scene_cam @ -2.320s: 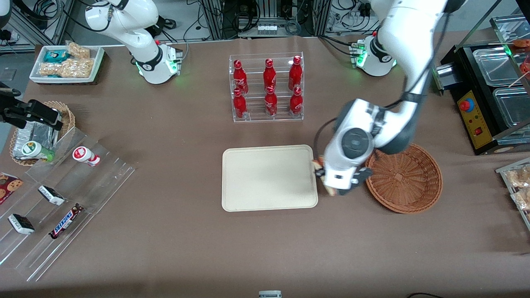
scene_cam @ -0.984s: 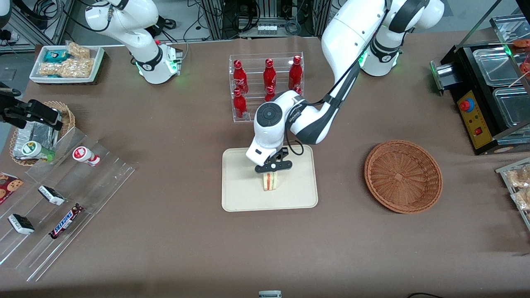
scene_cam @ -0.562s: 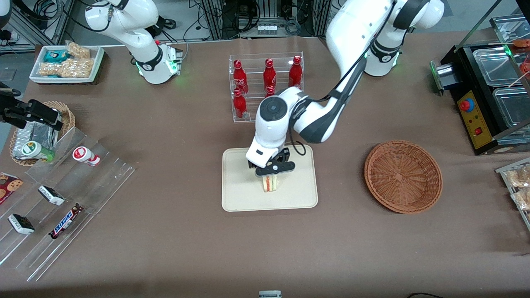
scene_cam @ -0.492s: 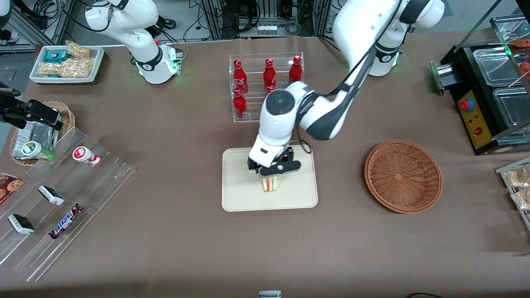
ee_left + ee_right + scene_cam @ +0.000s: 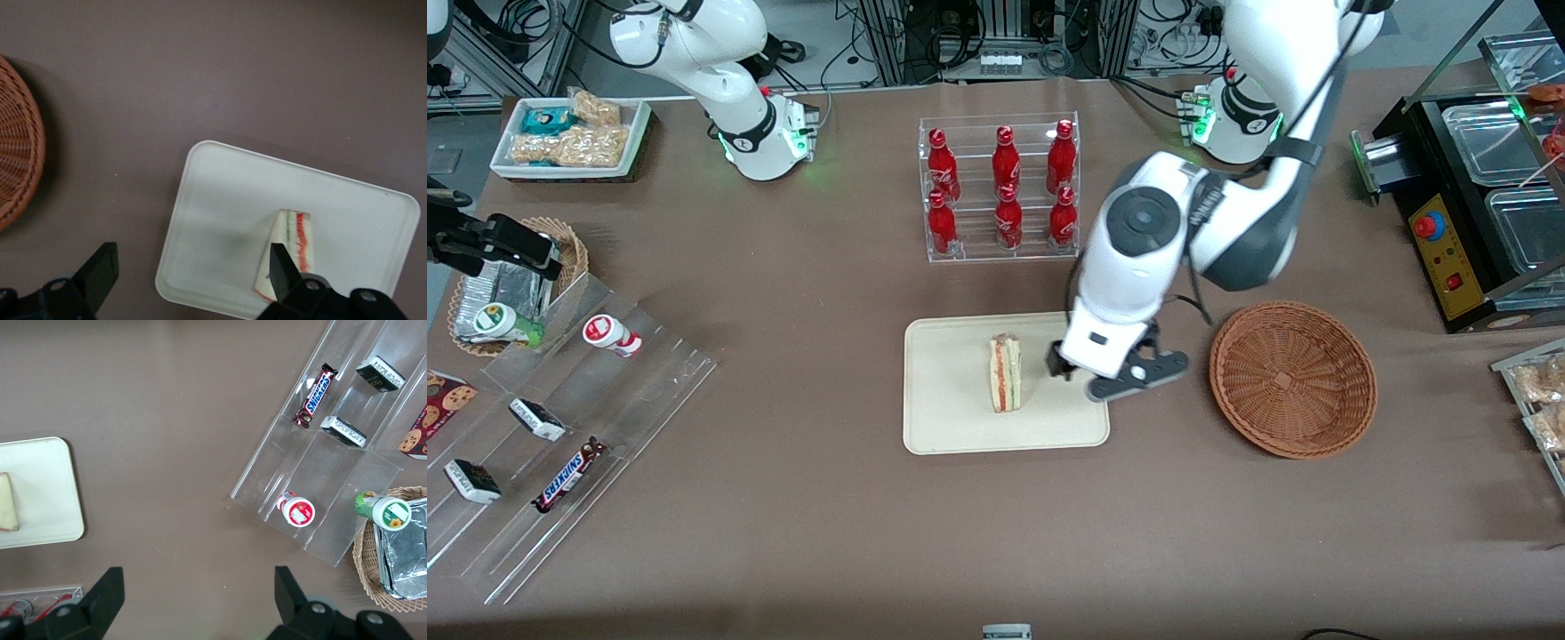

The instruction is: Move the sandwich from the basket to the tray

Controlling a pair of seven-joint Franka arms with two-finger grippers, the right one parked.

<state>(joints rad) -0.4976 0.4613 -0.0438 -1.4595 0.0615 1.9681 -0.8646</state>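
Brown table cover; sandwich on tray, long axis running toward front camera, stripe up; gripper spread, empty, above the tray edge nearest basket; "SNICKERS" bar legible.

Brown table is covered by tray, basket, bottle rack, clear racks; gripper raised over tray edge.
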